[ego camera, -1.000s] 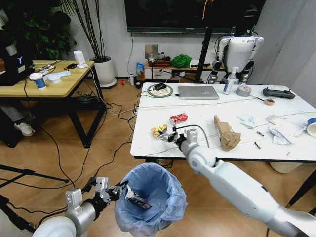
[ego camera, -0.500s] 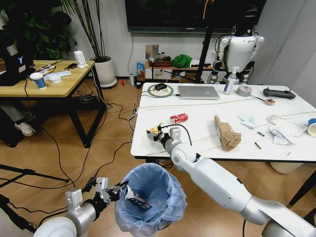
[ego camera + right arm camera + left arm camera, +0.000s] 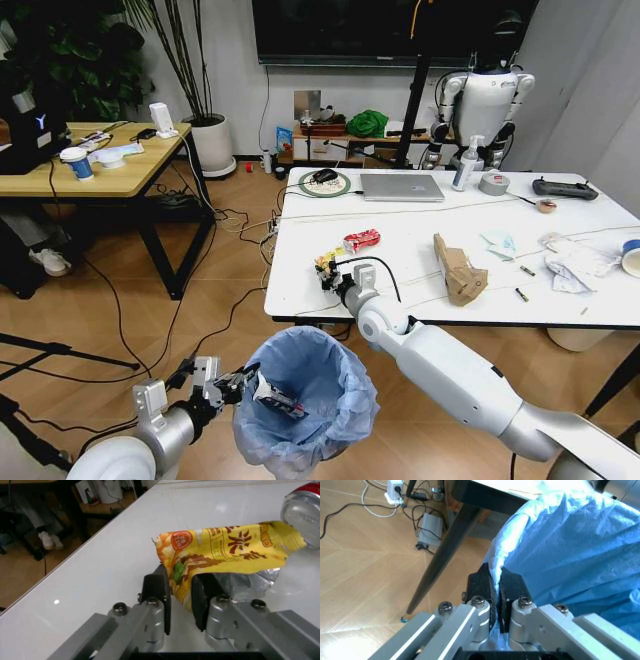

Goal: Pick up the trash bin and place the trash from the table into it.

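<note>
The trash bin (image 3: 306,402), lined with a crinkled light-blue bag (image 3: 570,543), hangs low in front of the table's near edge. My left gripper (image 3: 243,384) is shut on the bag's rim, its fingers (image 3: 481,587) pinching the plastic. My right gripper (image 3: 328,274) is over the table (image 3: 400,225) near its front left edge, closing on a yellow snack wrapper (image 3: 225,545) that sticks up between the fingers (image 3: 155,592). A crushed red can (image 3: 362,240), a crumpled brown paper bag (image 3: 458,270) and white crumpled papers (image 3: 575,265) lie on the table. A dark piece of litter (image 3: 275,400) sits inside the bin.
A laptop (image 3: 401,187), spray bottle (image 3: 465,165), tape roll (image 3: 493,183) and controller (image 3: 564,188) stand along the table's far side. A wooden desk (image 3: 95,165) is at the left, cables run over the floor, and a black table leg (image 3: 447,545) is beside the bin.
My right gripper swung left to the yellow wrapper, came back slightly right, and is now closing on it. The left gripper and bin have stayed put.
</note>
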